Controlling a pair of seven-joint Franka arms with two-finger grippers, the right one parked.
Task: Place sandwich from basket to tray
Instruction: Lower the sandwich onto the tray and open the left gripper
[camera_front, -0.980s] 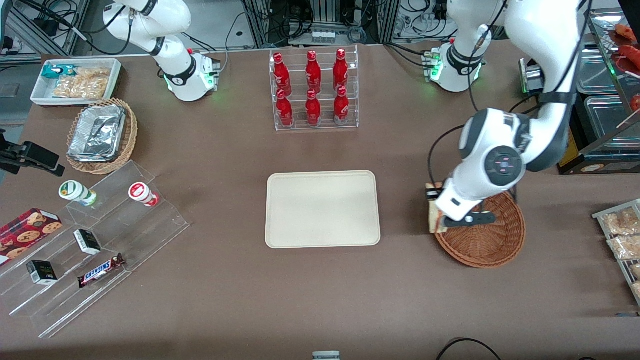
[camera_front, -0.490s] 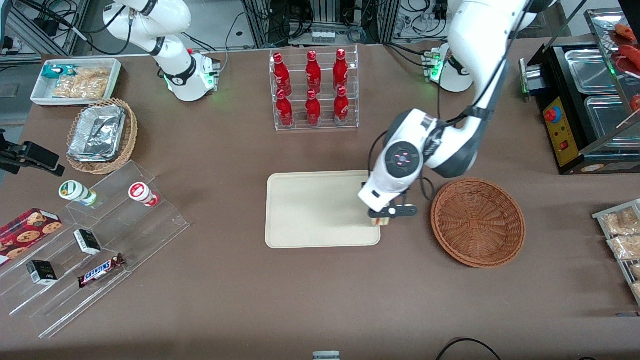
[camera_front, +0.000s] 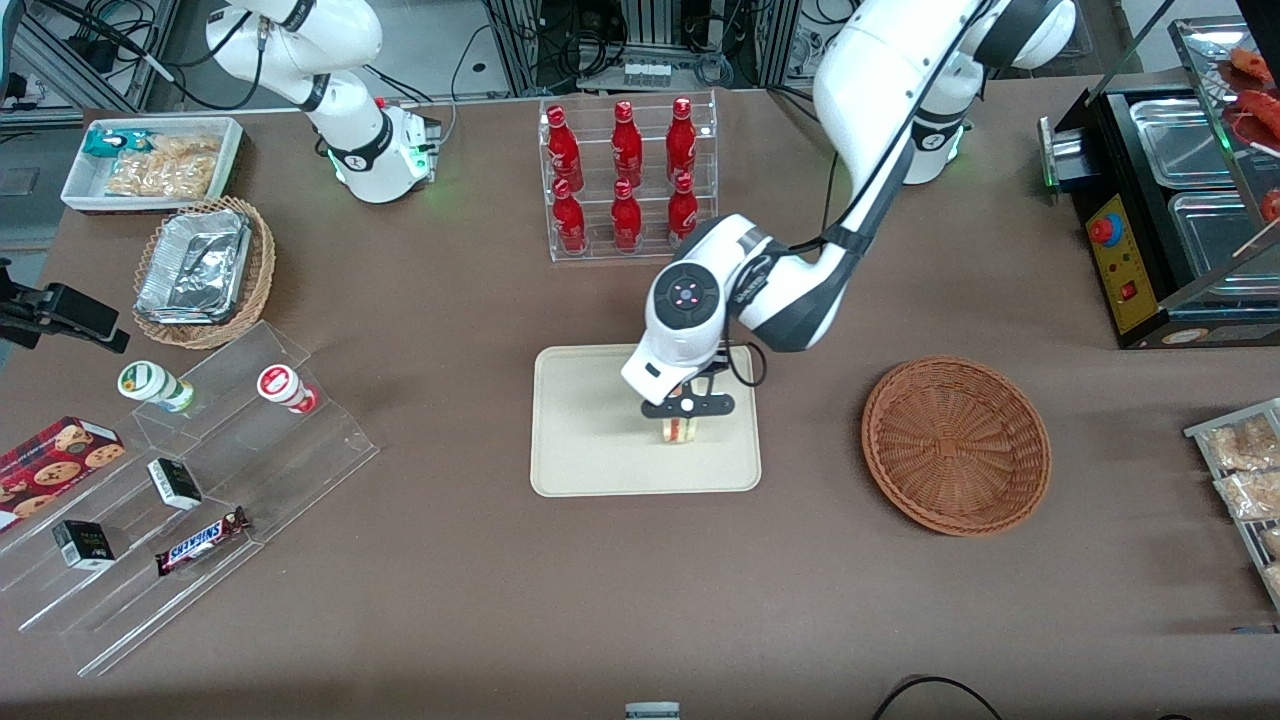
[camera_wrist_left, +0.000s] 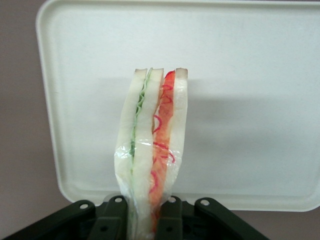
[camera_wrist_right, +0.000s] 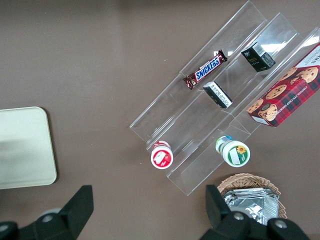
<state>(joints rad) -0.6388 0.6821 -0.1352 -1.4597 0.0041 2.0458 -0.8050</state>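
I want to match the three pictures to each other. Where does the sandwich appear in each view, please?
Front view: the sandwich hangs under the gripper, which is shut on it, above the tray.
Left wrist view: the sandwich stands upright between the gripper fingers, with the tray below it.
Right wrist view: the sandwich is not in it.
Shared landmark: the tray, also in the right wrist view.
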